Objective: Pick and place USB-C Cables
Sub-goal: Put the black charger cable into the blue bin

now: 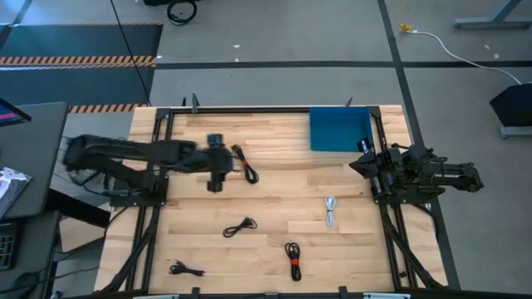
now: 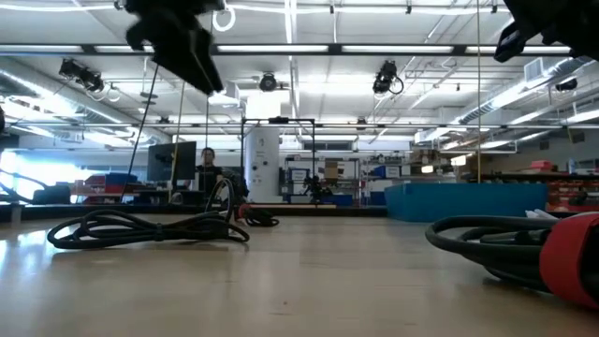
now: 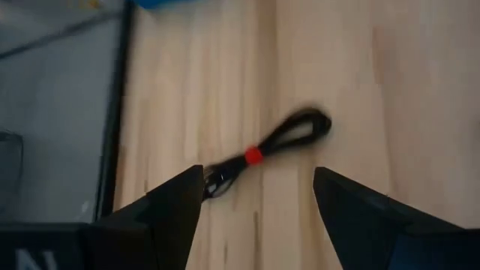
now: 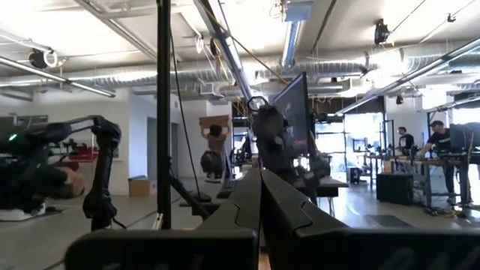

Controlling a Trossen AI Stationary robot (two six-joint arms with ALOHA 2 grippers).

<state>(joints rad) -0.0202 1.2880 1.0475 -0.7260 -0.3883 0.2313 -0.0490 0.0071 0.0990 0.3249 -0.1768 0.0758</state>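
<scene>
**Left gripper hanging open beside a red-banded cable**

The left gripper [image 1: 215, 178] is hovering over the table's upper middle with its two fingers [image 3: 169, 206] spread wide apart and holding nothing; in its wrist view the red-banded cable [image 3: 268, 147] is lying on the wood in the gap ahead of them. From above, that cable [image 1: 244, 163] is sitting at about two o'clock from the gripper, just beside it.

Five USB-C Cables are lying on the table, all apart from one another. Taking the table centre as the dial: the one by the gripper at eleven o'clock, a plain black coil [image 1: 239, 226] at about seven, another black one [image 1: 185, 268] far out at eight near the front edge, a second red-banded coil [image 1: 293, 260] at six, and a white one [image 1: 331, 210] at four.

The blue tray [image 1: 339, 129] is standing at one o'clock against the far edge, with no cable showing in it.

The right gripper [image 1: 363, 162] is waiting at three o'clock, just below the tray, its fingers pressed together in the right wrist view.

No readable writing is showing anywhere but a letter "N" at the bottom left of the left wrist view.
</scene>
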